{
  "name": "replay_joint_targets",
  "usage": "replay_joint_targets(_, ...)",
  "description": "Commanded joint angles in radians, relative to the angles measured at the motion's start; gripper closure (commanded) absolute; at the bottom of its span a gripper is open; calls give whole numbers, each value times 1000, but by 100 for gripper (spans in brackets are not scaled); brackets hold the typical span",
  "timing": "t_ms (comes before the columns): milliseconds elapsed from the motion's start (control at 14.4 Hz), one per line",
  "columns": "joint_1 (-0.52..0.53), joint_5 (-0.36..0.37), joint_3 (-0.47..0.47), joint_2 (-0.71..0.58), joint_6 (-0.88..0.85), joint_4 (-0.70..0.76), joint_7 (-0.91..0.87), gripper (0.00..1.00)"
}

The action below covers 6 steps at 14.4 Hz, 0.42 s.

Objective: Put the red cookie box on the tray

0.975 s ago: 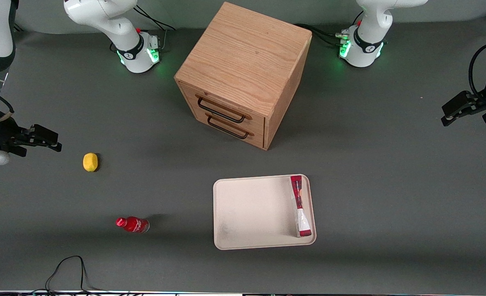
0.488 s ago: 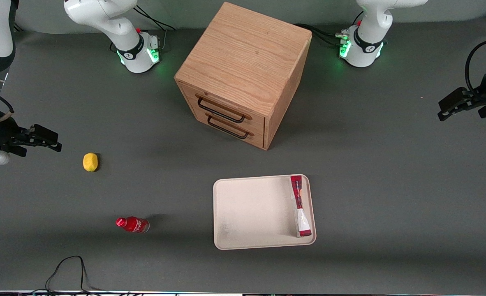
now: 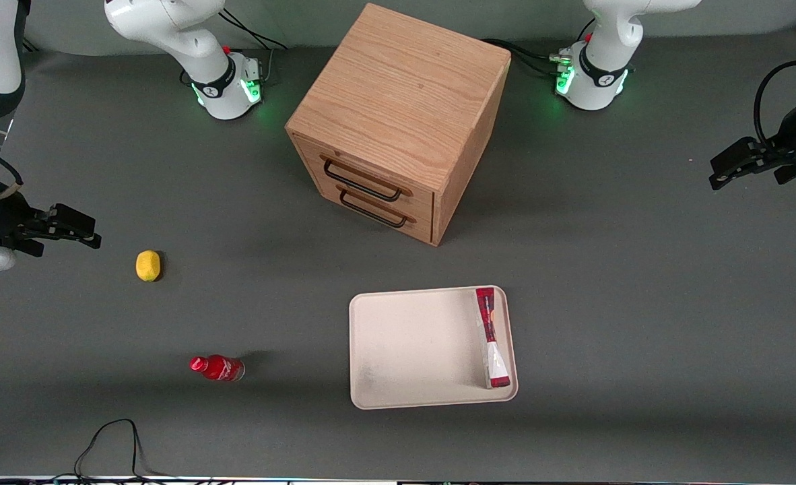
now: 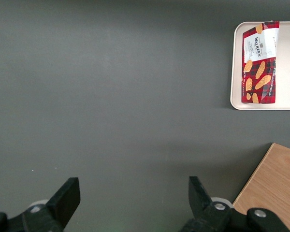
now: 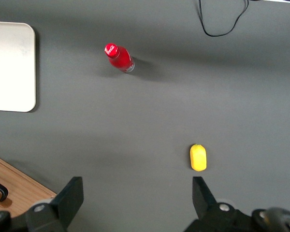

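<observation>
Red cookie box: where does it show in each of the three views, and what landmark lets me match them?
Front view: the red cookie box lies on the tray, along the rim toward the working arm's end; the gripper hangs far off, above bare table at that end.
Left wrist view: the box lies on its long narrow side on the tray; gripper jaws open.
Right wrist view: not in it.
Shared landmark: the tray.
</observation>
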Motion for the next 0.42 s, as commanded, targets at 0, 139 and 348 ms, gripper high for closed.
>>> replay_joint_targets(0,-2,-14,1,-18,-65,10,-10,0)
replay_joint_targets(139,0,-14,1,-18,-71,10,-9,0)
replay_joint_targets(348,0,-14,1,-17,-73,10,-6,0)
